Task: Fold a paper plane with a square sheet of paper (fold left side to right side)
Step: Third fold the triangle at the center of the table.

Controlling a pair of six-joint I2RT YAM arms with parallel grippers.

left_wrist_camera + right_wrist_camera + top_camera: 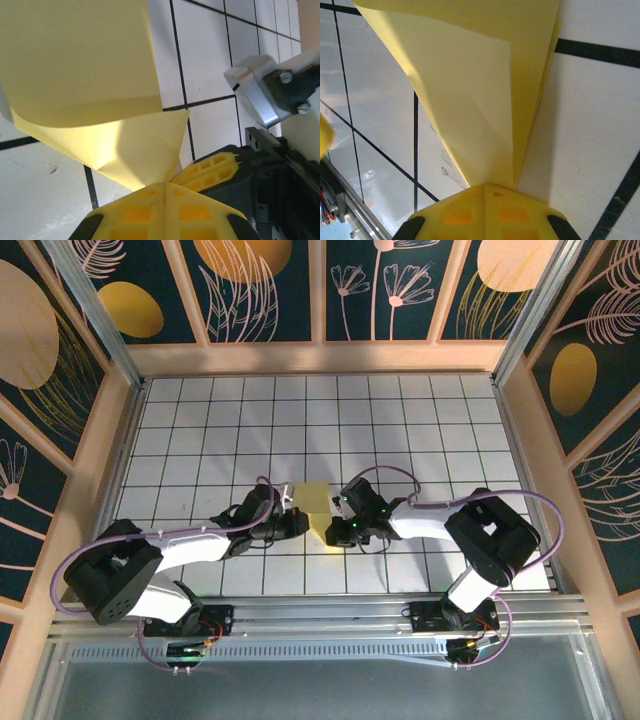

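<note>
A white bench (200, 420) ruled with black grid lines sat inside an enclosure of dark leaf-patterned wall panels (270, 300). Two arms reached in from the near edge, and their tips met at the square sheet of paper (314, 498). The bright yellow sheet sat slightly near of the bench's middle, between the two tips. The left end effector (303, 524) pointed at the sheet from the left. In its wrist view, its yellow fingers (130, 212) were pressed together, with a tapering folded part of the sheet (90, 70) passing behind them. The right end effector (212, 167) stood just beside it. The right end effector (336, 530) approached from the right, clamped on the paper. Its own camera showed the sheet (485, 85) narrowing down into its closed fingers (455, 215), in at least two layers. The sheet seemed raised off the bench at the pinched end, though that was hard to judge from above.
</note>
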